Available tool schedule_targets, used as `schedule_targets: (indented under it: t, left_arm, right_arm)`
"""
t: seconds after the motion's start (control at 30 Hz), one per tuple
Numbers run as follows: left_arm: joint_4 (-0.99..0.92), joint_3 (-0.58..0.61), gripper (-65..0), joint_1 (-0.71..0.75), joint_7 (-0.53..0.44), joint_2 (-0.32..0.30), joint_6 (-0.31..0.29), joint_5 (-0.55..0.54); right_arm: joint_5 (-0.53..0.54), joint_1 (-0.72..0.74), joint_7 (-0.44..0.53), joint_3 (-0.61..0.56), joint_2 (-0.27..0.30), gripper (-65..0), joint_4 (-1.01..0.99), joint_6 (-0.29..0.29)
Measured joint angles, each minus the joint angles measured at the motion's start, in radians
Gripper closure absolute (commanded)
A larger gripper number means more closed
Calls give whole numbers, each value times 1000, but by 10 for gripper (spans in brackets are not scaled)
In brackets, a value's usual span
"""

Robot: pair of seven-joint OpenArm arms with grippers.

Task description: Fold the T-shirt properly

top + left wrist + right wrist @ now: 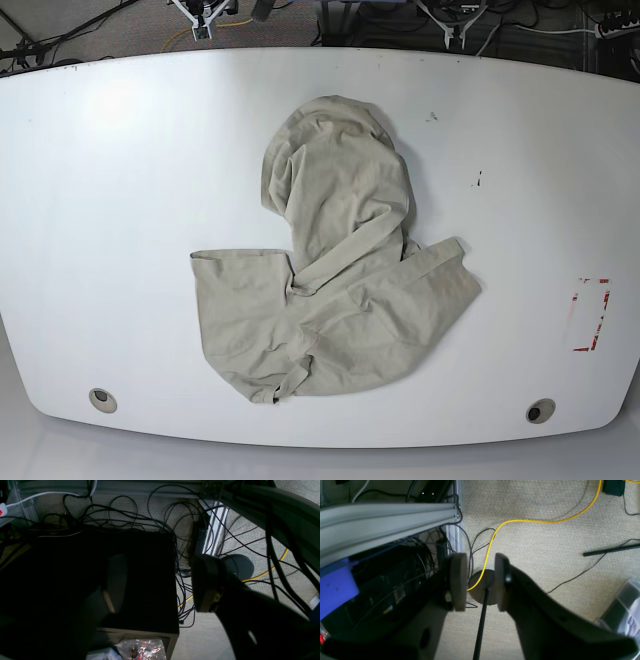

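The T-shirt [335, 285] is lying crumpled near the middle of the white table [120, 200], showing no readable writing. The left gripper [160, 585] and right gripper [477, 582] are hanging over the carpeted floor [545, 542], jaws parted, gripping nothing.

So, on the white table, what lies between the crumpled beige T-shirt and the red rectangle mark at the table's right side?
Nothing: in the base view, only bare white table lies between the beige T-shirt and the red rectangle mark.

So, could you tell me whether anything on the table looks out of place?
The T-shirt lies crumpled mid-table, bunched and folded over itself, not flat. Small dark specks mark the table to its right.
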Motion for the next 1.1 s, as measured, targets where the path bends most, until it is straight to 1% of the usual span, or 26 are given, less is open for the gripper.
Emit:
schedule_targets:
  t: [0.03, 0.07, 0.1, 0.13, 0.17, 0.27, 0.37, 0.43, 0.73, 0.83, 0.93, 1.1]
  left_arm:
    - [106, -8, -369, 105, -22, -9, 4, 19]
    - [106, -8, -369, 73, -22, -9, 4, 19]
    - [32, 0, -369, 43, -46, -3, -2, 6]
    - [9, 0, -369, 31, 34, -2, 2, -3]
    - [5, 0, -369, 26, 22, -1, 2, 9]
    - [5, 0, -369, 5, -10, 5, -4, 0]
    - [10, 0, -369, -1, -21, 3, -4, 0]
    - [11, 0, -369, -3, -16, 0, -3, 0]
    - [6, 0, -369, 11, -3, 0, -4, 0]
    - [7, 0, -369, 7, -4, 0, -4, 0]
    - [8, 0, -369, 5, -39, 0, -4, 1]
    - [10, 0, -369, 30, -142, 0, -4, 0]
  right_arm:
    - [0, -53, -3, 0, -3, -178, 27, -8]
    - [0, -53, -3, 0, -3, -178, 27, -8]
    - [5, -24, -2, -5, -5, -178, 1, -10]
    - [-7, -10, -28, -10, -8, -178, -3, -15]
    - [-4, -3, -20, -9, -11, -178, -3, -11]
    - [0, 17, 15, -9, -23, -178, 5, -6]
    - [2, 25, 15, -10, -22, -178, 6, -3]
    - [0, 17, -2, -9, -18, -178, 5, -4]
    - [0, 6, -1, -9, -16, -176, 1, -4]
    - [3, 10, -2, -8, -18, -176, 30, -3]
    - [3, 3, 0, -2, -29, -176, 70, -11]
    - [5, -7, 4, -2, -47, -174, 102, -10]
